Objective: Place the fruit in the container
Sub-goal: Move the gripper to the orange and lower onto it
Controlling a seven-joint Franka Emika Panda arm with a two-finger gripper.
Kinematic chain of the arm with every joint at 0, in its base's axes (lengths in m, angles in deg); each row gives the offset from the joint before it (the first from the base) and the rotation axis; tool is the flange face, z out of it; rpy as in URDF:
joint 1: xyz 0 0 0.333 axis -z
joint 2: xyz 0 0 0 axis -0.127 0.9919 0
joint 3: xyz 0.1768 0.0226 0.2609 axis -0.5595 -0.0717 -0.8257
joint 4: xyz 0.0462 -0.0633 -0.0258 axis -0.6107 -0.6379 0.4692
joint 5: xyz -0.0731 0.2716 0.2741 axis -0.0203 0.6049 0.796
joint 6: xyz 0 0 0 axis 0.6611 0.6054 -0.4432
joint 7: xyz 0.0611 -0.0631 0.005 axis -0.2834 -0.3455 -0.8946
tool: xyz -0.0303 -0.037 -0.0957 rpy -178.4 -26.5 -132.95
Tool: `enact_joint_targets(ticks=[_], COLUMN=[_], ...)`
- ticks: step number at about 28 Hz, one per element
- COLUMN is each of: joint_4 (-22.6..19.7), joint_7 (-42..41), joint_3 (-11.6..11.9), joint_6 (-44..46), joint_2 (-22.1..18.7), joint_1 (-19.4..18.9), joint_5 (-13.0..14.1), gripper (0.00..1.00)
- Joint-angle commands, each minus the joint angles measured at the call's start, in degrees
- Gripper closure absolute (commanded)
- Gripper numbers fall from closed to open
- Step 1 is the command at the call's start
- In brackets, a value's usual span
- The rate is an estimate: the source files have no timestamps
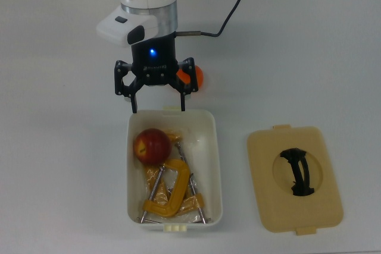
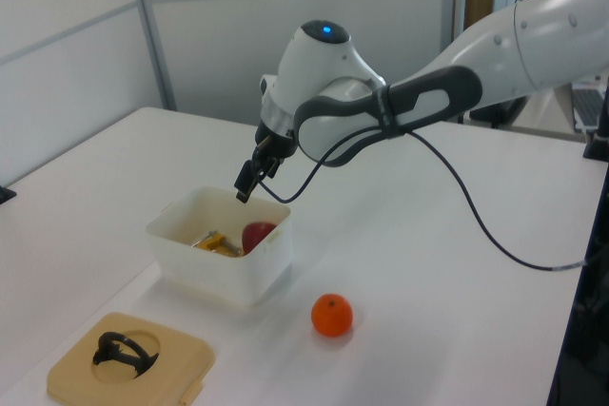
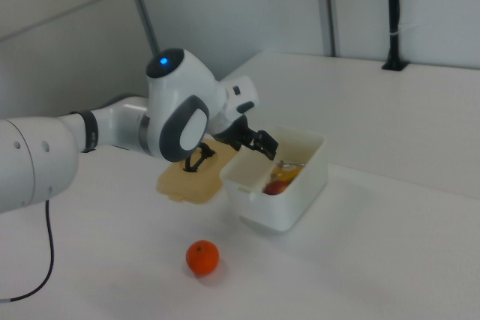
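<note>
The dark red apple (image 1: 150, 145) lies inside the white container (image 1: 217, 165), at its end nearest the arm, on top of yellow clamps (image 1: 169, 191). My gripper (image 1: 158, 109) hangs open just above that end's rim, with nothing between its fingers. The orange mandarin (image 1: 196, 75) rests on the table behind the gripper, partly hidden by it in the top view. The left view shows the apple (image 2: 257, 235) in the container (image 2: 219, 268), with the mandarin (image 2: 331, 315) on the table beside it. The right view shows the mandarin (image 3: 202, 257) in front of the container (image 3: 289, 204).
A flat tan lid (image 1: 294, 209) with a black handle lies on the table to the top view's right of the container. The arm's black cable (image 1: 229, 10) hangs above the table toward the top view's upper edge.
</note>
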Motion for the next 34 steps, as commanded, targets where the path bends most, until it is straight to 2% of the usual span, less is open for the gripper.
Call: enact_joint_targets(ticks=[1, 6, 10, 13, 15, 20, 21, 27, 34], joint_4=[0.4, -1.1, -3.8, -5.4, -8.1, -11.9, -14.0, -20.6, -20.5], joint_7=[1.7, -2.8, -3.8, -3.8, -3.7, -3.5, -3.3, -3.1, -1.8], joint_3=[0.2, 0.1, 0.1, 0.1, 0.1, 0.1, 0.1, 0.1, 0.2], joint_6=[9.9, 25.3, 32.6, 34.9, 34.6, 32.1, 29.8, 21.1, 17.3], joint_2=[-2.5, -6.1, -7.8, -7.8, -7.8, -7.3, -7.3, -6.8, -4.2], joint_1=[-0.8, -2.3, -3.4, -4.0, -4.7, -5.8, -5.9, -6.1, -6.1], joint_5=[-0.3, 0.2, 0.2, 0.2, 0.2, 0.1, 0.1, -0.6, -1.1], gripper=[0.0, 0.0, 0.0, 0.0, 0.0, 0.0, 0.0, 0.0, 0.0])
